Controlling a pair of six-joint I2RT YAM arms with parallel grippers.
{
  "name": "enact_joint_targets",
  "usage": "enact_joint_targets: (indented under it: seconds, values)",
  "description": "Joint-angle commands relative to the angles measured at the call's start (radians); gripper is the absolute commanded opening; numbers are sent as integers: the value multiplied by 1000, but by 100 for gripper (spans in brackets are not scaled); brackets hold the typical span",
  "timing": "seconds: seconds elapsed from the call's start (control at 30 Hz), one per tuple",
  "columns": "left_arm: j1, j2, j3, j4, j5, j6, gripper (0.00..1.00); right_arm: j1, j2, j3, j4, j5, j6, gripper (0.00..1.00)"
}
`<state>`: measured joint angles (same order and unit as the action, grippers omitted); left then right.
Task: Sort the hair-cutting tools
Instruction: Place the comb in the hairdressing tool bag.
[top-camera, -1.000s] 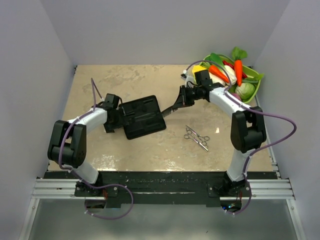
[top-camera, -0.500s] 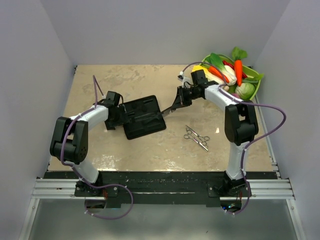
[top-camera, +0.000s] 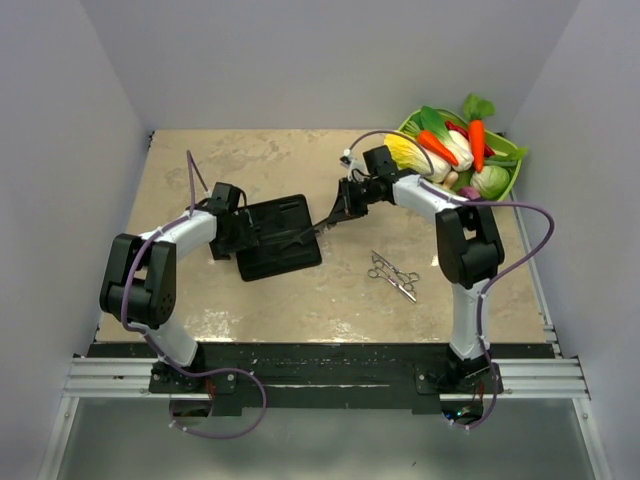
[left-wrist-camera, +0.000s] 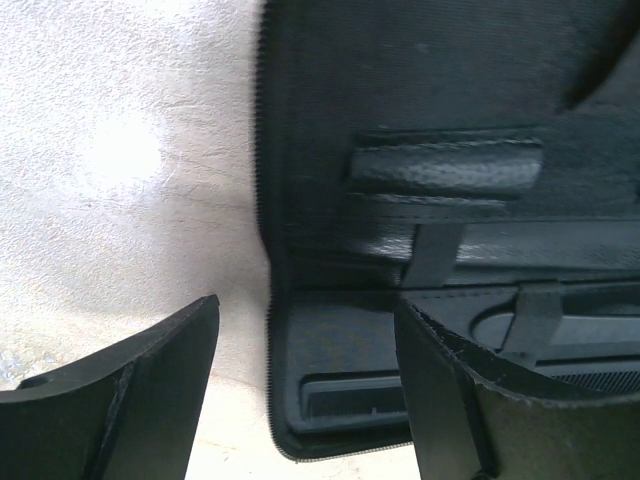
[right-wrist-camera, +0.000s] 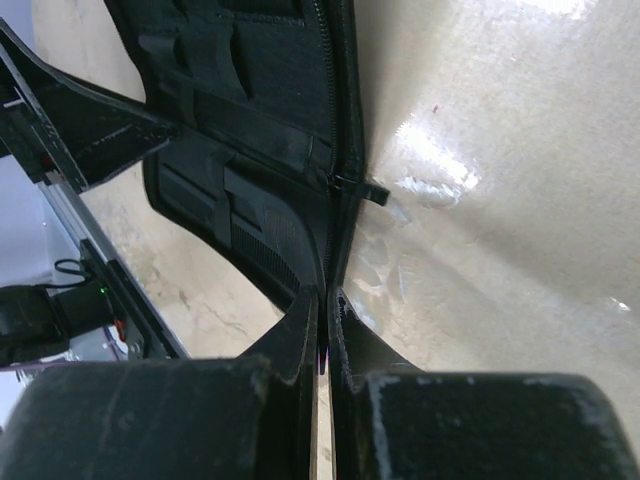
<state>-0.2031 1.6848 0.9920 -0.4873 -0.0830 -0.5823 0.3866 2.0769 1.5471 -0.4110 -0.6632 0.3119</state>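
Note:
An open black case (top-camera: 280, 238) lies left of the table's middle. My left gripper (top-camera: 240, 232) is open at its left edge. In the left wrist view that gripper (left-wrist-camera: 307, 305) has one finger over the table and one over the case (left-wrist-camera: 400, 100). A black comb (left-wrist-camera: 365, 400) lies in the case's bottom pocket. My right gripper (top-camera: 326, 219) is shut on the same slim black comb (top-camera: 306, 232), whose far end is under the pocket's strap. In the right wrist view the gripper (right-wrist-camera: 327, 292) stands by the zip edge of the case (right-wrist-camera: 250, 120). Two silver scissors (top-camera: 392, 275) lie together on the table to the right.
A green basket (top-camera: 512, 168) full of toy vegetables stands at the back right corner, just behind the right arm. Grey walls close the table on the left, back and right.
My right gripper has moved left toward the case with the comb. The case has shifted a little to the left. The left gripper stays open at the case's edge.

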Motion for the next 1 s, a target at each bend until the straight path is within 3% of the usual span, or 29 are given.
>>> enact_joint_targets:
  seconds: [0.0, 0.43, 0.53, 0.57, 0.63, 0.67, 0.7, 0.97]
  values:
    - [2, -8, -19, -11, -1, 18, 75, 31, 20, -8, 109, 60, 78, 0]
    - [2, -27, -15, -42, -23, 41, 74, 64, -75, -180, 189, 178, 173, 0]
    - [2, -37, -18, -43, -41, 56, 63, 64, -87, -183, 172, 197, 161, 0]
    - [2, -34, -16, -42, -40, 59, 43, 64, -93, -183, 164, 207, 159, 0]
    - [2, -27, -15, -36, -28, 62, 24, 64, -103, -180, 155, 221, 150, 0]
    - [2, -17, -15, -34, -21, 61, 9, 63, -104, -179, 144, 226, 145, 0]
    - [2, -13, -13, -33, -8, 61, 3, 58, -106, -171, 137, 228, 138, 0]
    - [-9, 15, -18, -8, -6, 53, 0, 54, -101, -162, 144, 208, 131, 0]
